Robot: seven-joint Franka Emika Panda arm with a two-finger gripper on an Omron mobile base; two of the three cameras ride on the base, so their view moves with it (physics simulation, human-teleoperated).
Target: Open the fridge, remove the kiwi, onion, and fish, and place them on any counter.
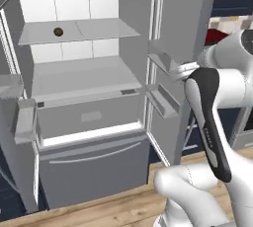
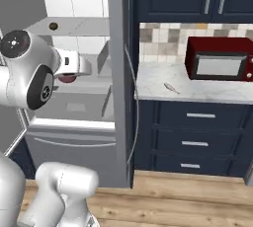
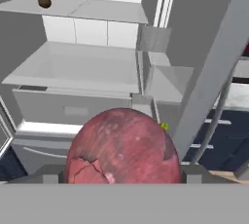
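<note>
Arm pose: I see the arm rising from the base with the elbow bent high; the forearm reaches toward the open fridge [image 1: 89,122], at the height of its middle shelf.
End effector: In the hand view the end effector [image 3: 123,181] sits at the bottom edge, its jaws standing wide on both sides of the onion [image 3: 121,147]. The onion fills the gap between them, so I judge it is held.
Onion: A dark-red round ball with a torn patch of skin on its lower left. It has no long axis that I can tell. In the right base view a small part of it shows under the wrist, in front of the fridge interior.
Kiwi: The kiwi [image 1: 58,32] lies on the upper shelf, toward the left and well apart from the end effector.
Fish: The fish [image 2: 172,88] lies on the counter [image 2: 158,90], in front and to the left of the red microwave [image 2: 220,59]. Its long axis goes diagonally, from back left to front right.
Edges and room: The open right door of the fridge stands between the arm and the counter. The counter has bare marble around the fish.
</note>
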